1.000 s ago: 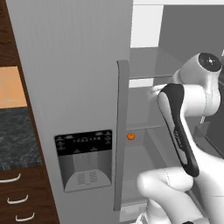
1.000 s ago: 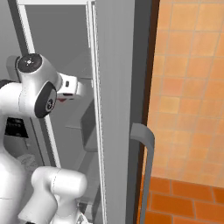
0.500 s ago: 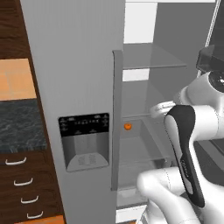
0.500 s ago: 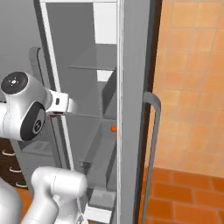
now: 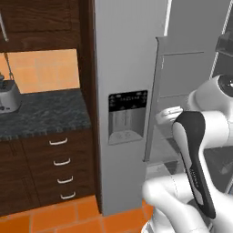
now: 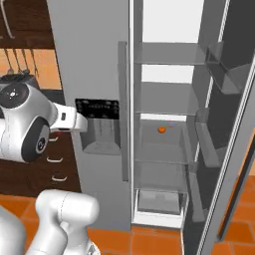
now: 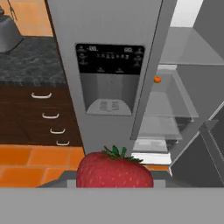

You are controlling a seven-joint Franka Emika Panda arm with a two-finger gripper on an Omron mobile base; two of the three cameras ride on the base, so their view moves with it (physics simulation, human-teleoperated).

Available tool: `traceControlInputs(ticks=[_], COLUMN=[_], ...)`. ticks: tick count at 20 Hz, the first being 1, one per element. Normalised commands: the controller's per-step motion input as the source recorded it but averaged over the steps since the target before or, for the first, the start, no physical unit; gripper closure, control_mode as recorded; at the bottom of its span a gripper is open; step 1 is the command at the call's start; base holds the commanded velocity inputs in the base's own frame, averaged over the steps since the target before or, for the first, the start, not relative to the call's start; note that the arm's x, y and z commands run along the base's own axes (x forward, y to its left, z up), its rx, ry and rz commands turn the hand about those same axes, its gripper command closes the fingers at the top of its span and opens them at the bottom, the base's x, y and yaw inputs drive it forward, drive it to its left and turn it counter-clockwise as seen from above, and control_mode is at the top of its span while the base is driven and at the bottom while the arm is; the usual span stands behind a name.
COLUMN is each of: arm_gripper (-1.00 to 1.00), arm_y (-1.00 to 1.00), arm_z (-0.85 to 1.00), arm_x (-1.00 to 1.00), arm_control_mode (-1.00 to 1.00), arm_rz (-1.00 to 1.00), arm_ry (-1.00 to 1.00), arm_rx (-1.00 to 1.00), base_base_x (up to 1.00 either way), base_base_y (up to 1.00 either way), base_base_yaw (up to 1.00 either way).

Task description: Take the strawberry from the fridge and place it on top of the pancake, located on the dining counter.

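The fridge had a smooth, matt light-grey skin like brushed metal, with a glossy black dispenser panel and clear glass-like shelves inside. The strawberry looked bright red and finely pitted with seeds under a green leafy cap. Beside the fridge, the surface was dark speckled stone over dark wood drawers with pale metal pulls, above a matt orange tiled floor.

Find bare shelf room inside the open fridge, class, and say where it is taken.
In the fridge, the glass shelves above and below the small orange fruit look bare. That fruit takes the middle shelf; the bottom drawer fills the lowest space. The strawberry sits at the hand.
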Motion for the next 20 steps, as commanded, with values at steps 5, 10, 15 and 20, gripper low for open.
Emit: traceControlInputs(ticks=[5,10,15,20], arm_gripper=[1.0,1.0,1.0,1.0], arm_y=[0.0,0.0,0.0,0.0], arm_z=[0.0,0.0,0.0,0.0], arm_x=[0.0,0.0,0.0,0.0], arm_control_mode=[1.0,1.0,1.0,1.0], arm_rz=[0.0,0.0,0.0,0.0], arm_ry=[0.0,0.0,0.0,0.0], arm_rx=[0.0,0.0,0.0,0.0], base_base_x=[-0.86,-0.43,0.63,-0.16], base_base_y=[0.25,0.2,0.28,0.37], base_base_yaw=[-0.76,-0.88,-0.54,-0.67])
